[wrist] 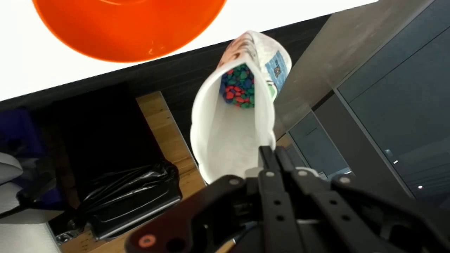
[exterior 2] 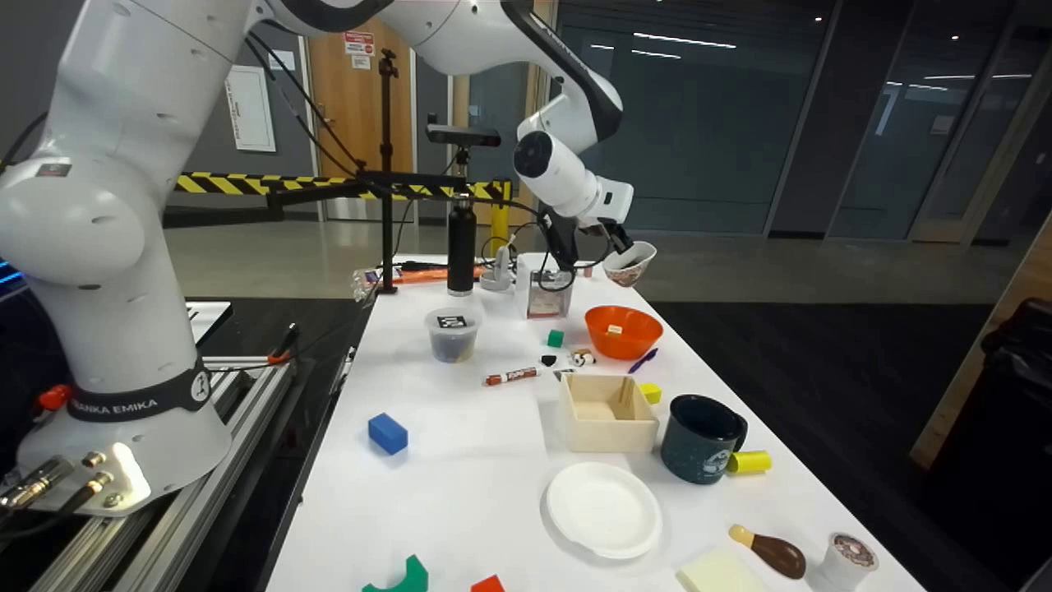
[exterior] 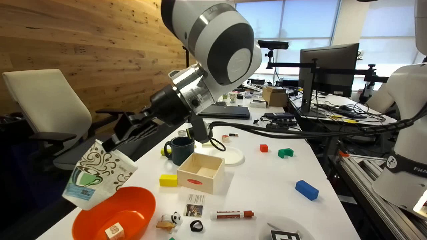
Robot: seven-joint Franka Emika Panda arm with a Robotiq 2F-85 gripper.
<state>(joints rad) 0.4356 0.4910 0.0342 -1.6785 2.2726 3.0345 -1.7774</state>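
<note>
Wrist view: glossy round orange bowl (wrist: 130, 31) left; tilted white coffee-print paper cup (wrist: 228, 140) held right of it; red, green and blue pebbles (wrist: 240, 88) deep inside. I'd tilt slowly, mouth bowl-side, so strays get caught. Black two-finger gripper (wrist: 273, 150), right: nearly together, clamped on cup rim.

My gripper (wrist: 273, 149) is black; the paper cup (exterior: 97, 175), white, bears brown swirls and beans, a green coffee-cup motif and a blue patch, its pebble-like pieces (wrist: 240, 88) mixing red, green and blue. I see the bowl (exterior: 136, 203) in plain orange, the mug (exterior 2: 694, 452) in dark teal with a pale emblem, and the barrier strip (exterior 2: 234, 182) in diagonal yellow-and-black stripes.
</note>
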